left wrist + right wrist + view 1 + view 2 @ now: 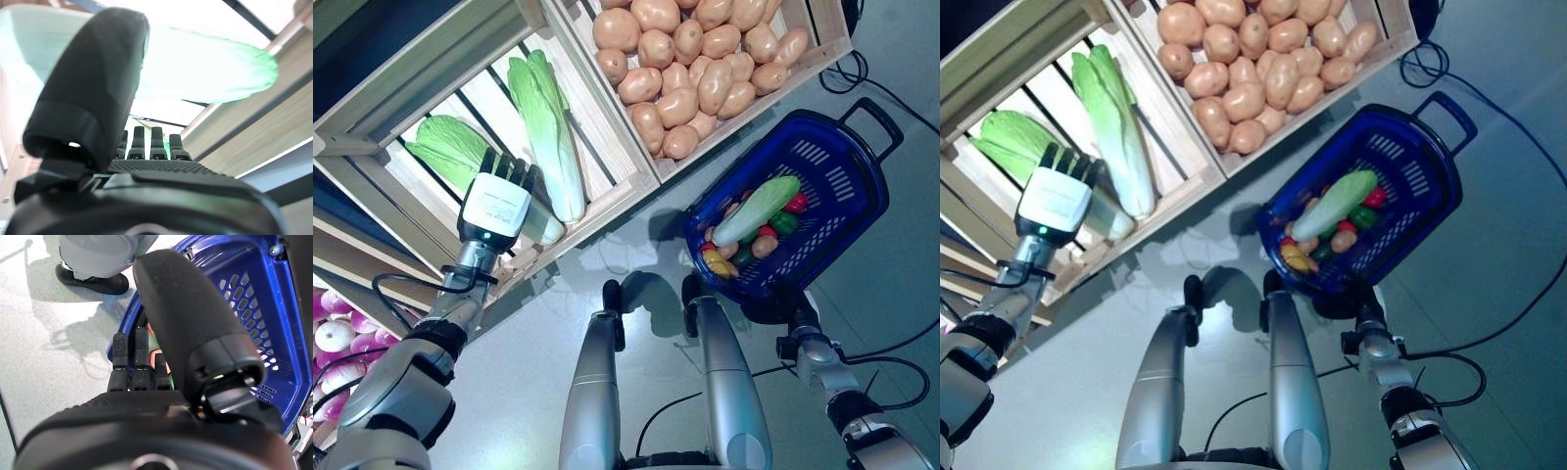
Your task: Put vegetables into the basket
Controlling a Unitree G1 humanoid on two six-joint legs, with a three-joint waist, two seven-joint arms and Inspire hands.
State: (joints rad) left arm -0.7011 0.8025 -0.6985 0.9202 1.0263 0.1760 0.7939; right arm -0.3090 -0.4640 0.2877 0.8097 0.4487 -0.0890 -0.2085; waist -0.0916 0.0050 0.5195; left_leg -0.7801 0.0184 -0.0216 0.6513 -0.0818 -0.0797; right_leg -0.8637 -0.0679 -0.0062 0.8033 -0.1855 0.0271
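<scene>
My left hand (497,204) reaches into a wooden crate (607,186), its straight fingers (151,142) laid over a pale green cabbage (450,147), whose white stalk end juts out beside the palm. A second long cabbage (550,127) lies just to the right of it. The blue basket (862,206) holds a cabbage (759,208) and several small vegetables (766,240). My right hand (142,401) sits at the basket's near end (254,308), mostly hidden beneath it in the eye views, fingers straight against the rim.
A second crate full of potatoes (695,59) stands behind the basket. A lower shelf at the left edge holds purple and white onions (333,338). Grey floor lies between the crates and the basket.
</scene>
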